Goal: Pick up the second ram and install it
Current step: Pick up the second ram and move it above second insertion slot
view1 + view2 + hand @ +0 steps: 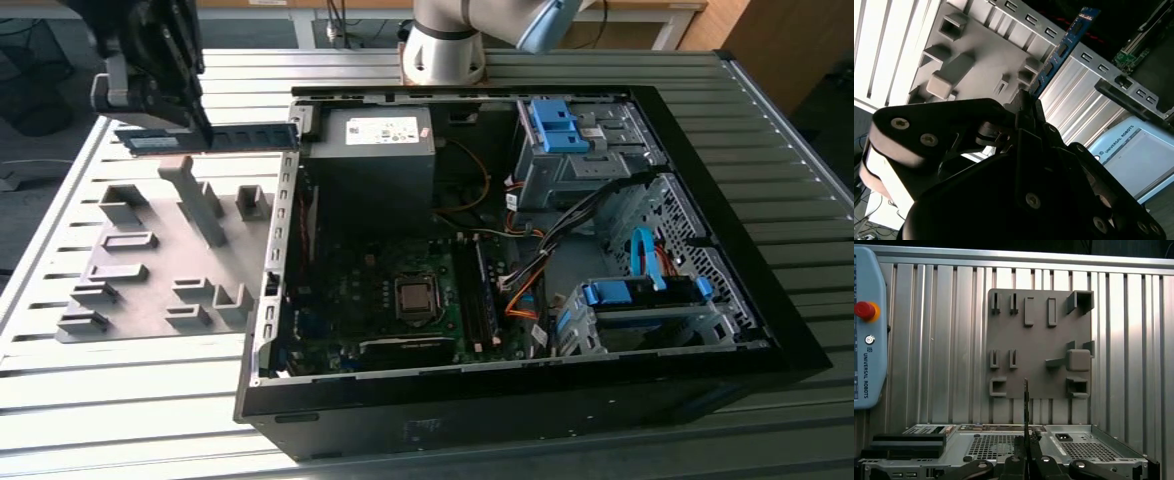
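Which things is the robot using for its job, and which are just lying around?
For the job:
- the second ram, clamped in the gripper
- the open computer case

Just lying about:
- grey fixture plate with its blocks
- teach pendant on the table

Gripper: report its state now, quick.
Gripper: jaws shut on the second ram, gripping it near its middle.

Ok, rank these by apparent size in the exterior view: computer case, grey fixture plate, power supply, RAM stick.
Largest to smallest:
computer case
grey fixture plate
power supply
RAM stick
The stick is held raised, so nearness may flatter it.
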Robot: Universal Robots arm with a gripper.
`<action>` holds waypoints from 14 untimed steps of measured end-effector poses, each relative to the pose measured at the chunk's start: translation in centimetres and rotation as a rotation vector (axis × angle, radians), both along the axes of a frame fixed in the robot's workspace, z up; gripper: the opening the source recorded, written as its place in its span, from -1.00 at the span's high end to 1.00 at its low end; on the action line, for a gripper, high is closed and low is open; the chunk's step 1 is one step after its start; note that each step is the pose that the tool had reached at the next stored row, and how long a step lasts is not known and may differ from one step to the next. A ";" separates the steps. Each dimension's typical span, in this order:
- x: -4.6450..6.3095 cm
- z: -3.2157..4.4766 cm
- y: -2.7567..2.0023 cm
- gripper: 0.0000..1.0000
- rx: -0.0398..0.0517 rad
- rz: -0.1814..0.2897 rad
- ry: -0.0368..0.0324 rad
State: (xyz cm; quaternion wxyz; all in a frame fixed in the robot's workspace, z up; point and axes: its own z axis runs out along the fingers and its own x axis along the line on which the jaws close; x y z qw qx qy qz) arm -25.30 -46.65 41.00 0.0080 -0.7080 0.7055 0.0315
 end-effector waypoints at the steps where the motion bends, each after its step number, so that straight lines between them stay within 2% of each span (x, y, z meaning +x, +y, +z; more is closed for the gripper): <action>1: 0.3 0.00 0.00 0.73 0.0000 0.000 0.0000; 14: 4.0 0.01 0.00 0.73 -0.0001 0.000 0.0001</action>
